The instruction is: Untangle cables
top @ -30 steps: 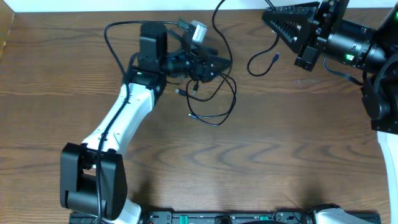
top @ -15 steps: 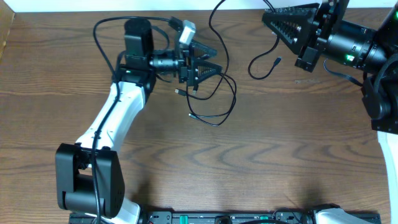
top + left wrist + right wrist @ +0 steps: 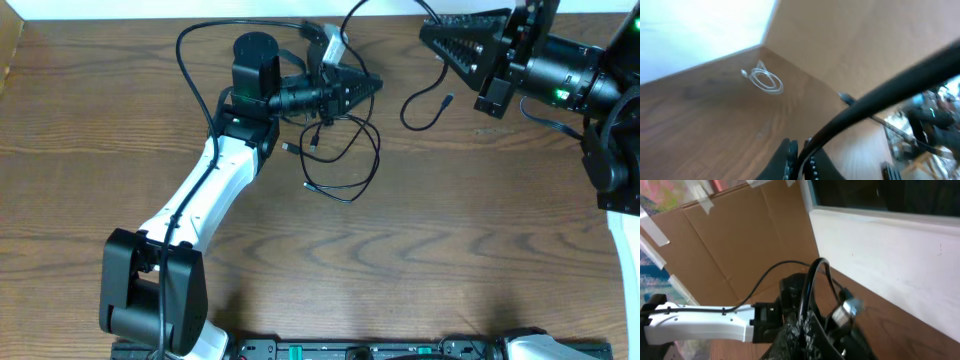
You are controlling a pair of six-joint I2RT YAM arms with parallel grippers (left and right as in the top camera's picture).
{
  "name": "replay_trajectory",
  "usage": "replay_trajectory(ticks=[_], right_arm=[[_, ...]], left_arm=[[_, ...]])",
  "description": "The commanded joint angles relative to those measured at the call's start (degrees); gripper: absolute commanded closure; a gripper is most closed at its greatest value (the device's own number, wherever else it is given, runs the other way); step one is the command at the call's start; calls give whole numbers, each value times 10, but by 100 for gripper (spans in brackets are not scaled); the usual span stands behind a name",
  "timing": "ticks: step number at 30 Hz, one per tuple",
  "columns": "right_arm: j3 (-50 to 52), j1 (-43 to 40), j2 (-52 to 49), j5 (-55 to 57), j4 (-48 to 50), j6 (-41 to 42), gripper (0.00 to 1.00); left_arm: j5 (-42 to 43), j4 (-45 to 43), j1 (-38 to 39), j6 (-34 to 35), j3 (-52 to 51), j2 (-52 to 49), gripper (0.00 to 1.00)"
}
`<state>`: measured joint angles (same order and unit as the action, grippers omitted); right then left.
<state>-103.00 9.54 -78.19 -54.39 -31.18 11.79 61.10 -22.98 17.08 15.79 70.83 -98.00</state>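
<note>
Thin black cables [image 3: 345,160] lie looped and tangled on the brown table, just below my left gripper [image 3: 368,86]. That gripper points right and is shut on one black cable [image 3: 875,102], which runs up and to the right from between its jaws in the left wrist view. The end of that cable [image 3: 420,106], with a small plug [image 3: 447,97], curls under my right gripper [image 3: 424,27]. The right gripper [image 3: 807,326] is shut on the same black cable [image 3: 810,280], which arches up out of its jaws. A white cable [image 3: 767,80] lies coiled near the table's far corner.
The left arm [image 3: 205,190] stretches from the front left to the back middle of the table. The right arm [image 3: 570,70] fills the back right corner. Brown cardboard walls [image 3: 855,35] and a white panel [image 3: 900,255] close off the back. A black rail [image 3: 380,350] runs along the front edge.
My left gripper was open half a second ago and is now shut on a black cable. It has swung to the right and slightly back. The right arm has not moved.
</note>
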Motion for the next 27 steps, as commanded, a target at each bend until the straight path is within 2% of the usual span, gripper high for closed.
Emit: replay_trajectory(ticks=[1, 6, 9, 13, 15, 18, 21, 24, 27], right_arm=[[-3, -10, 7, 55, -26, 6, 99], [-3, -10, -17, 178, -88, 2, 99], [-3, -10, -59, 279, -133, -17, 99], [-3, -12, -117, 299, -156, -33, 99], [-3, -15, -150, 285, -161, -33, 99], [-3, -17, -201, 203, -155, -61, 99], [-3, -12, -246, 63, -127, -122, 99], [-3, 0, -270, -10, -103, -150, 99], [-3, 7, -281, -79, -86, -164, 99]], left_arm=[[-118, -44, 1, 131, 7, -3, 93], [-145, -67, -3, 172, 12, 23, 93], [-142, -67, -20, 223, 14, 56, 92], [-124, -67, -52, 321, 14, 88, 93], [-107, -67, -68, 366, 14, 99, 93], [-78, -67, -82, 421, 14, 108, 93], [-67, -69, -87, 505, 14, 109, 93], [-67, -129, -87, 555, 14, 109, 93], [-94, -245, -95, 575, 14, 109, 93]])
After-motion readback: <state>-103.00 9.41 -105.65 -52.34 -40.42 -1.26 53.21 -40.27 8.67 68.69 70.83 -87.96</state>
